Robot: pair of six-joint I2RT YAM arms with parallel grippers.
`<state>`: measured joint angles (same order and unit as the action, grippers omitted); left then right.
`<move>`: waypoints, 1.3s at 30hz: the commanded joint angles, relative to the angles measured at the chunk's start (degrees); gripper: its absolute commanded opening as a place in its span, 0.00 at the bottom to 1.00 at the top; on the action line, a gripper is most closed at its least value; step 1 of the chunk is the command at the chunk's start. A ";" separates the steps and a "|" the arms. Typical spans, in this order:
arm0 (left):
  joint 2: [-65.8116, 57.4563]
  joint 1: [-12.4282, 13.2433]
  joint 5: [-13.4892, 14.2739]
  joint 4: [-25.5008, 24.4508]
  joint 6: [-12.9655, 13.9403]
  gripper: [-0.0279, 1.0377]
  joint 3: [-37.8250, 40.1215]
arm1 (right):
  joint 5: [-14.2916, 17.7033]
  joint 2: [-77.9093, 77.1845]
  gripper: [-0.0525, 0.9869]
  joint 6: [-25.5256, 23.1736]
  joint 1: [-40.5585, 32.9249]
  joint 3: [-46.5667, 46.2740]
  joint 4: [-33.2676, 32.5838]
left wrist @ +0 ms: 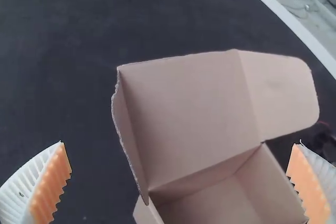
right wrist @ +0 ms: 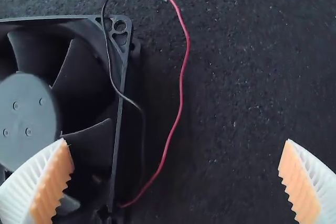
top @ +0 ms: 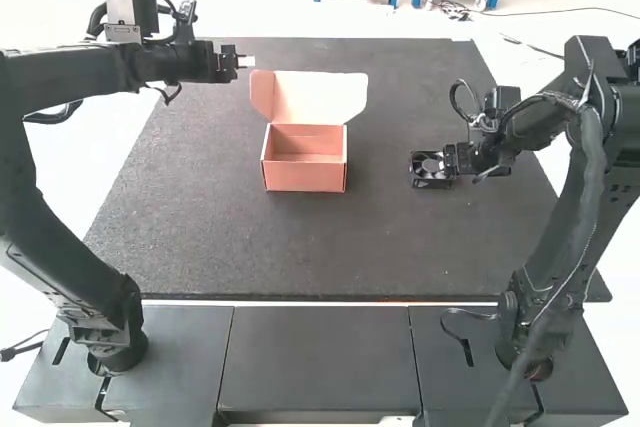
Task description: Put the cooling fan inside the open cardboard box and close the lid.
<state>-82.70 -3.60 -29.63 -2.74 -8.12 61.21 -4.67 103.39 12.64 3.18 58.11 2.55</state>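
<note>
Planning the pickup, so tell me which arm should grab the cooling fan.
Right. The right gripper hangs open at the cooling fan on the mat, one finger over the fan's frame. The left gripper is open beside the cardboard box, far from the fan.

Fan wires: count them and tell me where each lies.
2. The red wire loops over the mat beside the fan; the black wire runs along the fan's frame. Others may be hidden underneath.
</note>
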 commanded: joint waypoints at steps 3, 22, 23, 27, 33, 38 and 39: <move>2.72 0.52 -0.70 0.63 1.09 0.94 -1.27 | 0.98 1.90 0.93 1.42 -0.37 -0.19 0.62; 2.89 0.61 -0.70 1.34 1.26 0.94 -1.27 | -0.87 3.39 0.13 1.33 -0.63 -1.33 0.79; 2.89 0.52 -0.70 1.42 1.26 0.94 -1.27 | -1.05 3.39 0.08 1.42 -0.63 -1.33 0.97; 2.89 0.52 -0.70 1.86 1.26 0.94 -1.18 | -1.84 3.13 0.03 1.77 -0.63 -1.15 1.41; 2.80 0.52 -0.61 1.78 1.88 0.94 -1.53 | -2.36 1.55 0.03 1.86 -0.37 0.34 1.41; 3.42 0.52 -0.70 -0.86 4.43 0.94 -2.50 | -5.35 -2.85 0.03 3.18 0.42 3.50 -1.84; 3.77 0.52 -0.70 -2.35 5.40 0.94 -2.85 | -5.88 -3.99 0.03 3.62 0.60 4.47 -3.78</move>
<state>-81.67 -3.60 -29.65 -3.92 -5.72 59.33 -8.19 104.05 14.61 2.61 59.66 0.38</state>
